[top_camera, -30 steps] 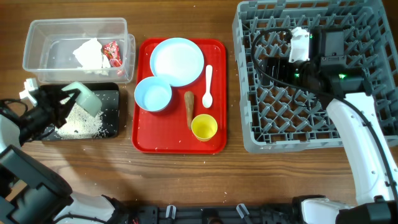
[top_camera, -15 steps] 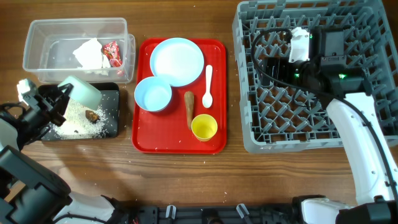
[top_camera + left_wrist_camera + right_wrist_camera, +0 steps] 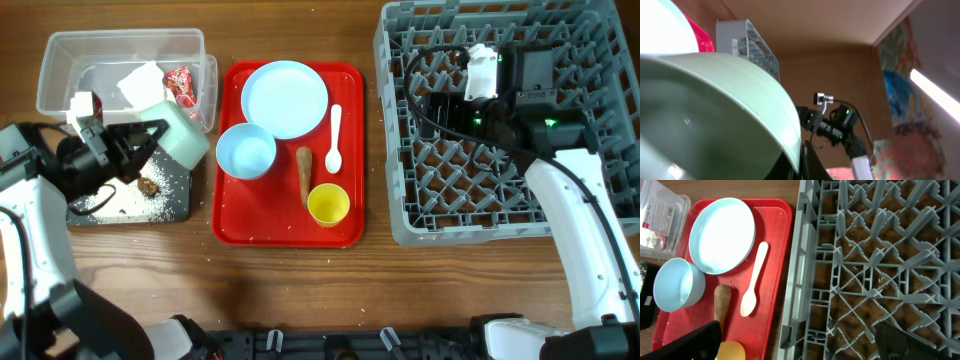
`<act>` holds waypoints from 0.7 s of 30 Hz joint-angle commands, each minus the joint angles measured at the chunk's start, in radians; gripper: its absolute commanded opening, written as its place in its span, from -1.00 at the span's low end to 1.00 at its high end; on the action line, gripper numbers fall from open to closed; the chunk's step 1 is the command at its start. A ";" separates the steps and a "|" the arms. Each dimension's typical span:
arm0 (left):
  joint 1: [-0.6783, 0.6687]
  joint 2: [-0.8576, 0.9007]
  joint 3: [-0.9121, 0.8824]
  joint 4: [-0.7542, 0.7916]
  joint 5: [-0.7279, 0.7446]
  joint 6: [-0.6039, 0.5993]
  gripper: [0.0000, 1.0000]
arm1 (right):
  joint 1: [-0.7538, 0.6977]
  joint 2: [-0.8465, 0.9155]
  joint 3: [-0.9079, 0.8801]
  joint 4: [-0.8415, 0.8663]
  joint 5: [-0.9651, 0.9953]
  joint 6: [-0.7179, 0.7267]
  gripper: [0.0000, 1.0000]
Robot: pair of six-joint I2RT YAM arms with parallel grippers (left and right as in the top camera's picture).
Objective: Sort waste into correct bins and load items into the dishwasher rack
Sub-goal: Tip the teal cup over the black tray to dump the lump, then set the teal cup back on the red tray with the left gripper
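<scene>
My left gripper is shut on the rim of the mint-green bowl, holding it tilted above the right end of the black tray; the bowl fills the left wrist view. Rice grains and a dark-brown lump lie in the black tray. The clear tub holds tissue and the wrapper. The red tray carries the plate, blue bowl, cone, spoon and yellow cup. My right gripper is open and empty over the rack.
The red tray lies between the bins and the rack, its right edge close to the rack's left wall. A few rice grains are scattered on the wooden table in front of the black tray.
My left gripper has carried the mint-green bowl right and toward the back, from the tray's middle to its right end. The dark-brown lump now shows among the rice. The right arm has not moved.
</scene>
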 commanded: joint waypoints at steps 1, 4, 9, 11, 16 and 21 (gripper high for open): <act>-0.065 -0.089 0.011 0.156 -0.227 -0.269 -0.92 | 0.003 0.007 0.021 0.013 -0.010 0.014 0.99; -0.187 -0.159 0.011 0.270 -0.397 -0.370 -0.92 | 0.003 0.007 0.021 0.013 -0.010 0.022 0.99; -0.586 -0.254 0.010 0.145 -1.018 -0.371 -0.92 | 0.003 0.007 0.021 0.016 -0.010 0.021 0.99; -0.707 -0.239 0.010 0.065 -1.203 -0.365 -0.92 | 0.003 0.007 0.021 0.016 -0.010 0.021 0.99; -0.965 -0.121 0.009 -0.049 -1.458 -0.365 -0.92 | 0.003 0.007 0.021 0.018 -0.010 0.021 0.99; -1.074 0.063 0.009 -0.050 -1.534 -0.365 -0.92 | 0.003 0.007 0.021 0.012 -0.010 0.021 0.99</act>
